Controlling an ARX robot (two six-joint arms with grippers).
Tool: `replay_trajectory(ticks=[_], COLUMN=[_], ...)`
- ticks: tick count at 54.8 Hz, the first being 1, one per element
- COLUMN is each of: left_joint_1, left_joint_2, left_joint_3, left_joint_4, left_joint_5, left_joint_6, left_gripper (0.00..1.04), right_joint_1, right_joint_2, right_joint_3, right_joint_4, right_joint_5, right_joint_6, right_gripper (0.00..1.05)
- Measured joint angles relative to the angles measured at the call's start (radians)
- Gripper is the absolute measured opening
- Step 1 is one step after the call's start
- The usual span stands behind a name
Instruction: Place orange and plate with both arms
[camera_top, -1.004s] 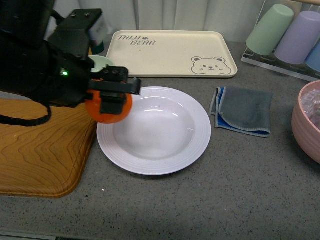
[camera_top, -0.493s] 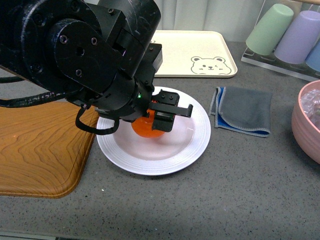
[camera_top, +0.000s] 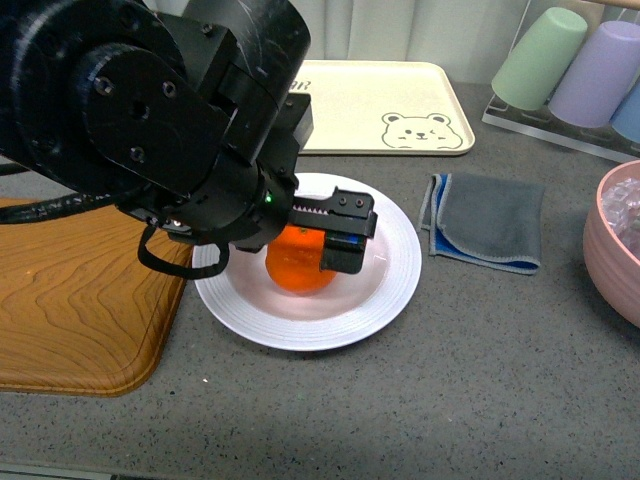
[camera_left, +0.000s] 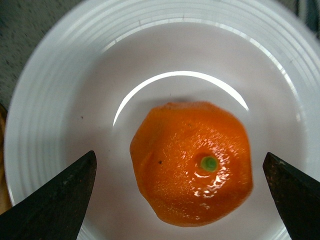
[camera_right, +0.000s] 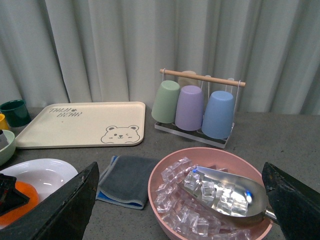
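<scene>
The orange (camera_top: 298, 264) lies in the well of the white ridged plate (camera_top: 396, 270), its green stem dot facing up in the left wrist view. My left gripper (camera_top: 322, 244) is down around it, open. In the left wrist view its two dark fingertips stand wide on either side of the orange (camera_left: 192, 162), clear of the peel, with the plate (camera_left: 55, 105) filling the background. My right gripper (camera_right: 180, 210) is open and holds nothing, facing a pink bowl of ice, and it is out of the front view. The plate (camera_right: 47, 172) and the orange (camera_right: 17, 204) show at that view's edge.
A cream bear tray (camera_top: 350, 105) lies behind the plate and a wooden board (camera_top: 80, 300) to its left. A folded grey cloth (camera_top: 490, 220) lies to its right. Further right stand a pink bowl (camera_top: 612, 250) of ice cubes with a metal scoop (camera_right: 235, 192), and a rack of cups (camera_top: 580, 70).
My left arm carried the orange from the plate's left rim over its middle. The fingers have opened and the orange now rests in the plate.
</scene>
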Motion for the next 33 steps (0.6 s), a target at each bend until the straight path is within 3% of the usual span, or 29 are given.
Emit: replay_trajectory(ticks=[14,19,24,28,33], left_joint_1=[0.031,0.032,0.081,0.129,0.166], left_joint_2=[-0.178,-0.157,-0.185,-0.282,-0.385], left_joint_3=[-0.071,-0.23,-0.445,-0.554,-0.635], left_joint_4=[0.096,0.551,0.963,1.108,1.132], left_joint_5=[-0.026,-0.266,-0.303,-0.275,-0.238], left_joint_6=[-0.006,0.095,0.15,0.167,0.175], left_gripper=[0.98,0.83,0.65,0.5,0.36], right_joint_1=[0.0,0.0,0.0,0.0,0.0], right_joint_2=[0.0,0.0,0.0,0.0,0.0], right_joint_3=[0.0,0.0,0.0,0.0,0.0], right_joint_4=[0.0,0.0,0.0,0.0,0.0], right_joint_5=[0.0,-0.001,0.002,0.003,0.002], right_joint_6=[0.0,0.0,0.0,0.0,0.0], right_gripper=[0.95,0.95,0.95,0.95,0.95])
